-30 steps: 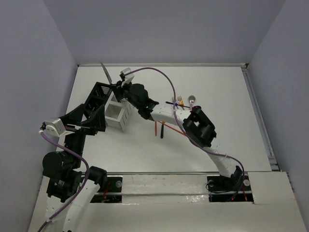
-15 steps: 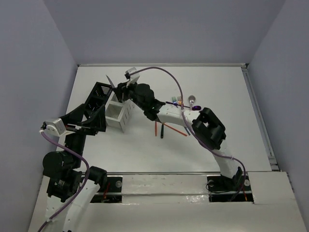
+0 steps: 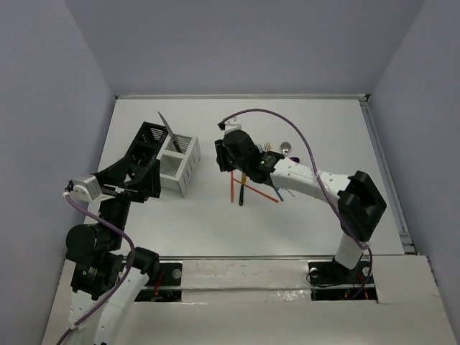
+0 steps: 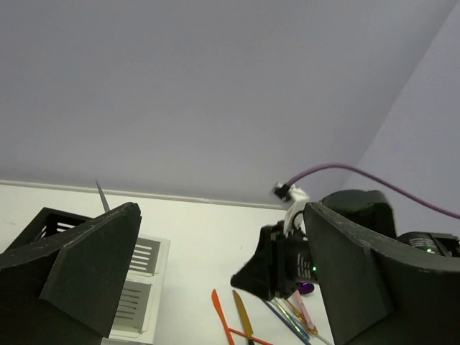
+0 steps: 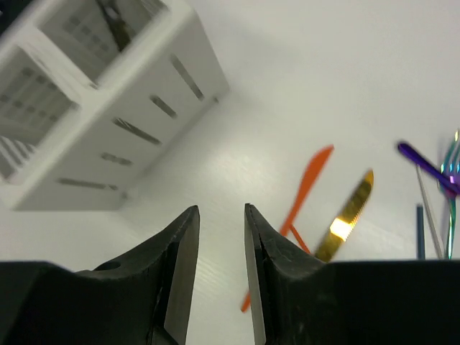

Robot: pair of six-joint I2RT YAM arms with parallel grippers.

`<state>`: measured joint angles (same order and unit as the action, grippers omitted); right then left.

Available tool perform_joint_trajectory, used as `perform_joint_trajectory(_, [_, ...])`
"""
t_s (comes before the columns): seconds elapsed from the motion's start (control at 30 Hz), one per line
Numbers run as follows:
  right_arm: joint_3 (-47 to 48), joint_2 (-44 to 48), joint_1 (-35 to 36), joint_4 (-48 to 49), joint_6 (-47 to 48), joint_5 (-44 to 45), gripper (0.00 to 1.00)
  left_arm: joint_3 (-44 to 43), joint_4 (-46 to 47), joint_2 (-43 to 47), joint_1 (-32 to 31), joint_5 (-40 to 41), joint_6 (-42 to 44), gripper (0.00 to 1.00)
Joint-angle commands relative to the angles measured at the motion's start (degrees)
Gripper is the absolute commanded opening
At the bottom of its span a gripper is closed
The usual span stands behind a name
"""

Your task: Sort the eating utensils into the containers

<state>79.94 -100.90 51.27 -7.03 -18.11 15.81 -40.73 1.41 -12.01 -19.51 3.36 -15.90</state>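
Orange knife [image 5: 305,180] and gold knife [image 5: 350,207] are lying lengthwise near-to-far, just right of the closer right gripper [image 5: 220,212], which is hanging slightly parted, gripping nothing.

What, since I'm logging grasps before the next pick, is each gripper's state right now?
Left gripper: open wide, holding nothing.
Right gripper: open by a narrow gap, holding nothing.

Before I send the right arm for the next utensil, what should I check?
1. Right gripper empty: ok, jaws slightly apart, nothing between.
2. Silver knife standing in white caddy: ok.
3. Orange knife and gold knife lying on table, ahead of the fingers: ok.
4. Left gripper open, away from the pile: ok.
5. Black caddy contents: cannot tell.
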Motion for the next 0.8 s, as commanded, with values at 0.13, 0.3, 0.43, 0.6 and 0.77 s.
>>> perform_joint_trajectory(0.13, [0.12,-5.26,-4.68,-13.71,-4.66,1.76,0.39,0.65,1.93,0.5,-0.36,-1.33,-0.09,0.99])
perform_joint_trajectory(0.3, [5.4,-10.88,-4.68,-16.71,-3.86,2.38,0.38,0.74,1.84,0.5,-0.88,-1.6,-0.1,0.99])
perform_joint_trajectory(0.43, [6.54,-13.09,-5.21,-16.79,-4.39,1.59,0.36,0.74,1.93,0.58,-0.88,-1.86,-0.18,0.99])
perform_joint_trajectory(0.6, [9.17,-16.6,-5.21,-17.23,-4.74,0.53,0.38,0.83,2.02,0.67,-0.88,-2.3,-0.18,0.99])
perform_joint_trajectory(0.77, [10.67,-18.71,-5.21,-17.32,-4.83,-0.61,0.4,0.92,2.11,0.85,-0.88,-2.39,-0.27,0.99])
